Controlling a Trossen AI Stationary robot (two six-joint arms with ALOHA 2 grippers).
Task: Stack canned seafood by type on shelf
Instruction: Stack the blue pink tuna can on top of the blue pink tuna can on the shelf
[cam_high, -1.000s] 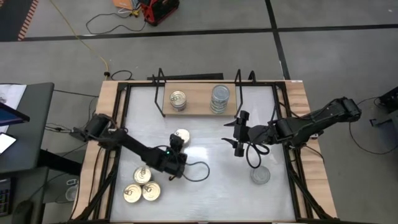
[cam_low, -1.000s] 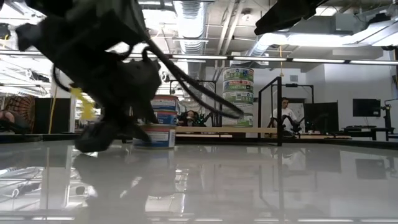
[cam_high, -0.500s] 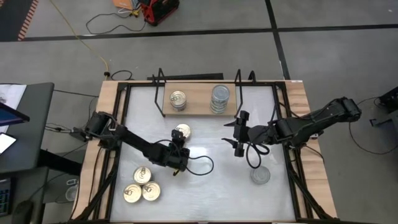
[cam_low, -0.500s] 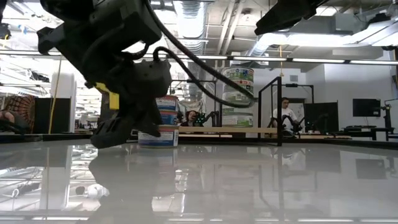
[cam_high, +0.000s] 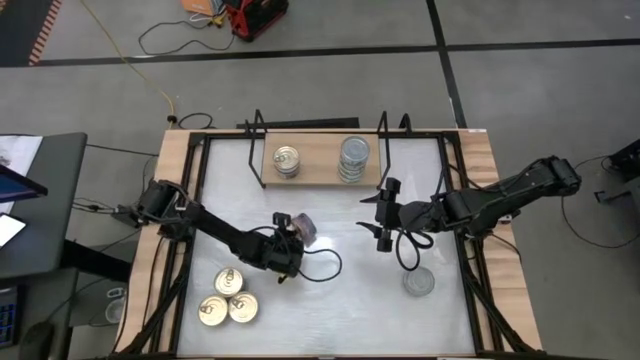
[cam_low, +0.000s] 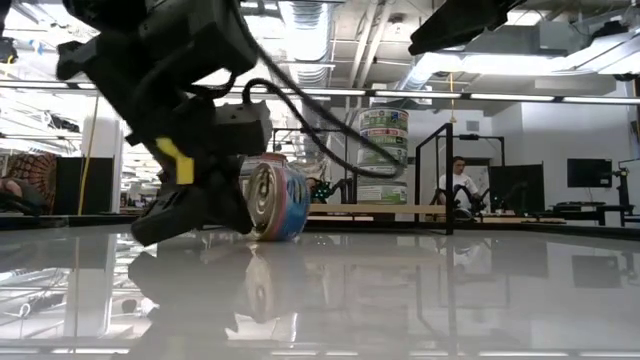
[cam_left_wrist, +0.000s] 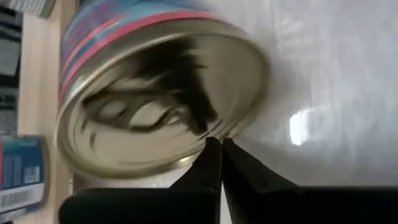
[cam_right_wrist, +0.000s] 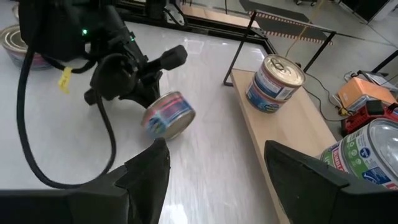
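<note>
Our left gripper (cam_low: 205, 205) snapped shut on nothing and tipped the gold-lidded blue-and-pink tin (cam_high: 303, 229) onto its side, costing a regrasp, while our right gripper (cam_high: 381, 222) hung open.

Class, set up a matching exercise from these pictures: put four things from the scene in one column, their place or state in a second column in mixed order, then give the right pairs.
Things
1. left pincer
2. right pincer
3. tall stack of silver-lidded tins
4. lone silver-lidded tin

Place or state
A. open, over the table's middle
B. on the shelf, right end
C. shut, fingers together beside a tipped tin
D. flat on the table, near the right edge

Pairs: 1-C, 2-A, 3-B, 4-D
</note>
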